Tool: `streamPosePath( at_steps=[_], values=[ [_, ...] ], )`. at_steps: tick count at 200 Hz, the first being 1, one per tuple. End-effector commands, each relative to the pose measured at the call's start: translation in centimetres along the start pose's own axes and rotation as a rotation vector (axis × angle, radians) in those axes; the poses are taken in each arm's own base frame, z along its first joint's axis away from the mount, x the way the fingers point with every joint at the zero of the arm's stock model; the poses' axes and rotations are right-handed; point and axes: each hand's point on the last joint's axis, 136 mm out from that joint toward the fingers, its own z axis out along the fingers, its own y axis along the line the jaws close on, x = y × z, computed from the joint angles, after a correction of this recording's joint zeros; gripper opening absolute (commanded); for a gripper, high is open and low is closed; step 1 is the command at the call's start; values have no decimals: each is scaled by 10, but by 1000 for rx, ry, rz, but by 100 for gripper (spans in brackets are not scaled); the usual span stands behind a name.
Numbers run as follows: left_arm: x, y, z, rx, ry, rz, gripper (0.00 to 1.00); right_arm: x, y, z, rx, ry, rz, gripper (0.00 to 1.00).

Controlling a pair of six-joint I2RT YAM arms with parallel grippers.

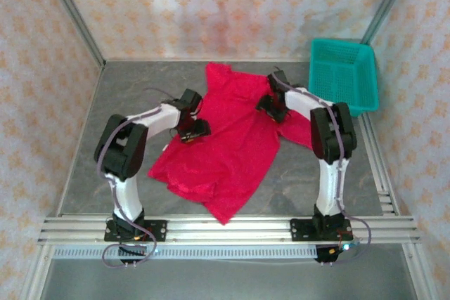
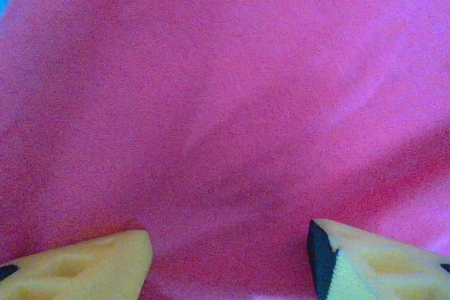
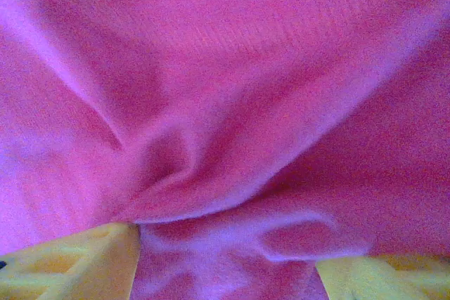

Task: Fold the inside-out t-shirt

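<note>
Crimson t-shirt [image 1: 232, 138] lies rumpled mid-frame, nothing folded yet (basically everything left); my left gripper [image 2: 230, 244] and right gripper [image 3: 228, 251] both spread wide over cloth.

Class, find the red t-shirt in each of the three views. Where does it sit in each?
Top external: t-shirt central, left of the teal basket.
Left wrist: t-shirt close up, beyond the yellow fingertips.
Right wrist: t-shirt wrinkled, beyond the yellow fingertips.
Shared landmark: left gripper and right gripper, both over the t-shirt.
</note>
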Motion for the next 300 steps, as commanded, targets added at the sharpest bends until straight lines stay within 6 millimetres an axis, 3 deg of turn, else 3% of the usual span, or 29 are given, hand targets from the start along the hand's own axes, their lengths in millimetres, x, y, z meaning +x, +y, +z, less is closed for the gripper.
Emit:
streamPosePath(
  at_steps=[1,12,30,52,70,101,116,134,138,166,194,237,267,281,300],
  values=[
    [59,42,19,-73,97,-108,64,8,-12,48,69,93,14,69],
    [77,41,23,-22,91,-173,64,-2,3,53,52,95,0,69],
    [99,20,25,57,69,-193,64,-13,25,55,31,111,-37,69],
    [92,0,9,63,46,-143,64,-19,40,37,35,111,-90,69],
    [58,-5,-22,39,-9,-105,65,-23,49,6,8,76,-114,70],
    [-33,-10,-85,30,-159,-88,65,-36,57,-52,-16,-44,-169,72],
    [-79,-7,-98,3,-220,-102,64,-46,51,-66,21,-105,-196,72],
    [-131,0,-105,-19,-269,-142,61,-53,40,-70,66,-125,-193,72],
    [-139,5,-92,-34,-250,-154,61,-54,38,-68,70,-122,-189,72],
    [-197,13,-73,-21,-258,-211,57,-55,39,-63,61,-117,-178,72],
    [-235,22,-56,-24,-272,-244,57,-59,39,-62,71,-126,-170,72],
    [-270,48,-27,-22,-294,-330,56,-61,32,-57,99,-131,-162,71],
    [-280,57,-3,1,-294,-390,56,-58,27,-49,100,-115,-156,71],
    [-279,59,9,3,-273,-406,46,-58,26,-46,103,-109,-154,71],
    [-280,60,14,19,-260,-421,17,-58,19,-39,123,-100,-149,71]
  ],
)
